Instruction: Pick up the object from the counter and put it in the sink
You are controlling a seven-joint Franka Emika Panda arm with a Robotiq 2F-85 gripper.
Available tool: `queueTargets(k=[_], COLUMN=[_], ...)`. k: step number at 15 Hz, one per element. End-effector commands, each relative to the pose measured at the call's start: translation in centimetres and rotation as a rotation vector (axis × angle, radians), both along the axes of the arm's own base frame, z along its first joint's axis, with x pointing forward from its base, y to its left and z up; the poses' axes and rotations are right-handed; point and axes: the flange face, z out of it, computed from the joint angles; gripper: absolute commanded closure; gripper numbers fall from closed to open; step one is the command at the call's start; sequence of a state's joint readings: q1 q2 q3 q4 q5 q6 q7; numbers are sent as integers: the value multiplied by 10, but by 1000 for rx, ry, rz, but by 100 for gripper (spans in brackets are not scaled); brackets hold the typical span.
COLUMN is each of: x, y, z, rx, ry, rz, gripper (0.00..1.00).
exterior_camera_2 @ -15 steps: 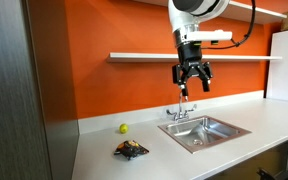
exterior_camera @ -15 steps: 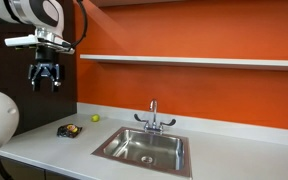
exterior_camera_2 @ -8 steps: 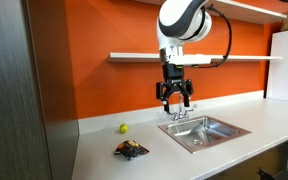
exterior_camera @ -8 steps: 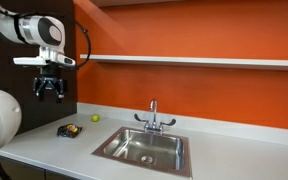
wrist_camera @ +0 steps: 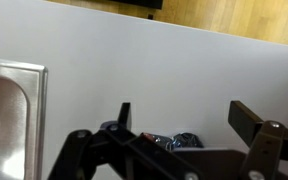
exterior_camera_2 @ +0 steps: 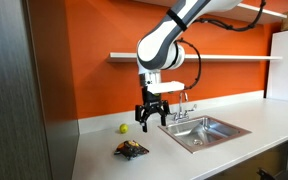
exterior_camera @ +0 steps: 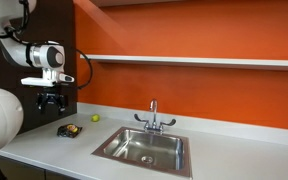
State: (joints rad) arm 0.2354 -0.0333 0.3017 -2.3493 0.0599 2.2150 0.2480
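Observation:
The object (exterior_camera: pixel 69 131) is a small, low, dark item with yellow patches lying on the pale counter (exterior_camera: pixel 44 150), left of the sink (exterior_camera: pixel 144 148). In an exterior view it lies around the middle of the counter's depth. In the wrist view only a dark part of it (wrist_camera: pixel 174 140) shows behind the gripper body. My gripper (exterior_camera: pixel 51 106) hangs open and empty above the object, well clear of it; it also shows in an exterior view (exterior_camera_2: pixel 150 121). In the wrist view its fingers (wrist_camera: pixel 189 115) are spread wide over bare counter (wrist_camera: pixel 184 70). The steel basin (exterior_camera_2: pixel 204 131) has a chrome faucet (exterior_camera: pixel 153 118).
A tiny yellow-green ball (exterior_camera: pixel 95 117) sits on the counter by the backsplash, also in an exterior view (exterior_camera_2: pixel 123 127). A white shelf (exterior_camera: pixel 194 61) runs along the orange wall. A dark panel (exterior_camera_2: pixel 19 90) bounds the counter's end. The sink edge (wrist_camera: pixel 9 110) shows in the wrist view.
My gripper has moved down and away from the faucet, toward the counter end with the object. It stays open. The object and ball have not moved.

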Motion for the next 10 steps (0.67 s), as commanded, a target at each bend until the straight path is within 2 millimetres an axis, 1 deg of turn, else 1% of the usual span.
queueTargets(k=[1, 4, 6, 8, 10], x=[30, 50, 63, 77, 91], y=[31, 48, 57, 64, 67], z=[-36, -68, -84, -95, -103], rx=[-11, -18, -21, -19, -18], ry=[8, 19, 23, 25, 21], rz=[50, 79, 92, 93, 88], gripper=[0, 0, 0, 0, 0])
